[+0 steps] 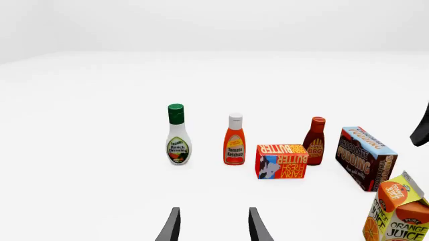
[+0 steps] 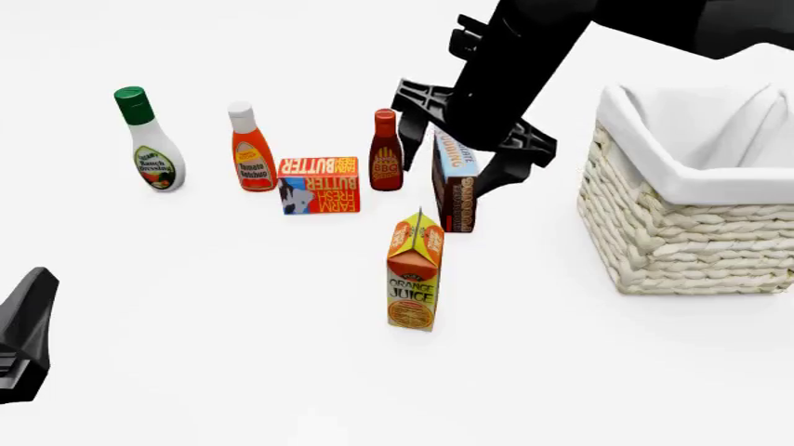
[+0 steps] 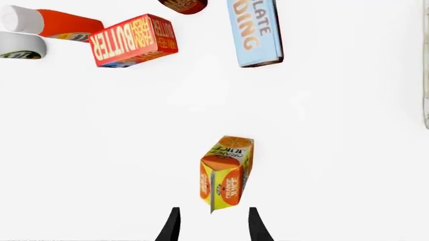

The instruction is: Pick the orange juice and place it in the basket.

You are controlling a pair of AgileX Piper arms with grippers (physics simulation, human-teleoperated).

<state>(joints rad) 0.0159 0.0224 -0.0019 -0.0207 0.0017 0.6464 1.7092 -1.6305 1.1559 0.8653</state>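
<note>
The left gripper (image 1: 213, 228) had its jaws spread, holding nothing. The orange juice (image 2: 415, 271), an orange-and-yellow gable-top carton, stood upright on the white bench (image 2: 223, 353), near the chocolate pudding box (image 2: 455, 181) behind it, with bare bench on its other sides. The right gripper (image 3: 213, 226) hovered above it, jaws open. Rightmost sat the basket (image 2: 694, 232), well apart.

In the front view's middle, the orange juice (image 2: 414, 274) carton is showing "ORANGE JUICE". The red butter box (image 2: 319, 185) is reading "FARM FRESH BUTTER". At upper left, bottles are displaying "Ranch Dressing" (image 2: 152, 144), "Tomato Ketchup" (image 2: 252, 153) and "BBQ" (image 2: 387, 153). The brown box (image 1: 364, 158) is reading "CHOCOLATE PUDDING".
</note>
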